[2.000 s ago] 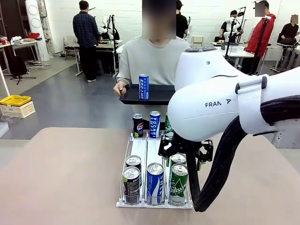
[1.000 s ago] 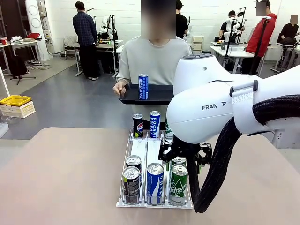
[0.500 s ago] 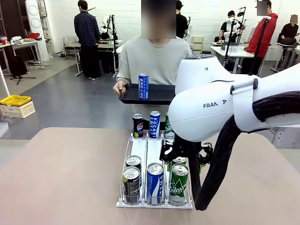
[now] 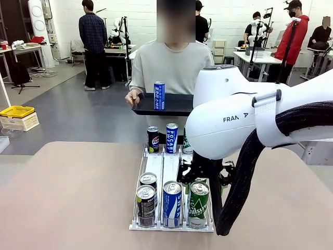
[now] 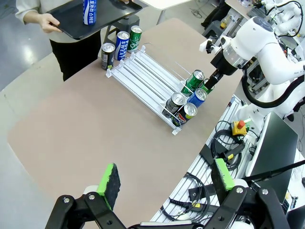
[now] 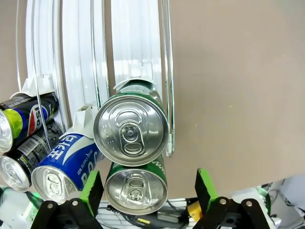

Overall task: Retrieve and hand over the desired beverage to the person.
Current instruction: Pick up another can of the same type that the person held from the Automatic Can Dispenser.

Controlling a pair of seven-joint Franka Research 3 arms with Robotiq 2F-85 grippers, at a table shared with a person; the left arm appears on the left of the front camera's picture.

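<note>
Rack (image 4: pixel 155 165): is holding Pepsi (image 4: pixel 153 139), Pocari (image 4: pixel 171 138), green cans (image 6: pixel 131 129).
Tray (image 4: pixel 179 108): is carrying one blue can (image 4: pixel 159 96).
Right gripper (image 6: pixel 148 186): is hovering agape over rack's green cans.
Left gripper (image 5: pixel 166 176): is gaping empty.

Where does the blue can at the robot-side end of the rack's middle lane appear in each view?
Front view: blue can low centre, between a dark can and a green can.
Left wrist view: the can right of centre, at the right-hand end of the rack.
Right wrist view: the can at lower left, beside the green can.
Shared landmark: the clear three-lane rack holding it.
</note>
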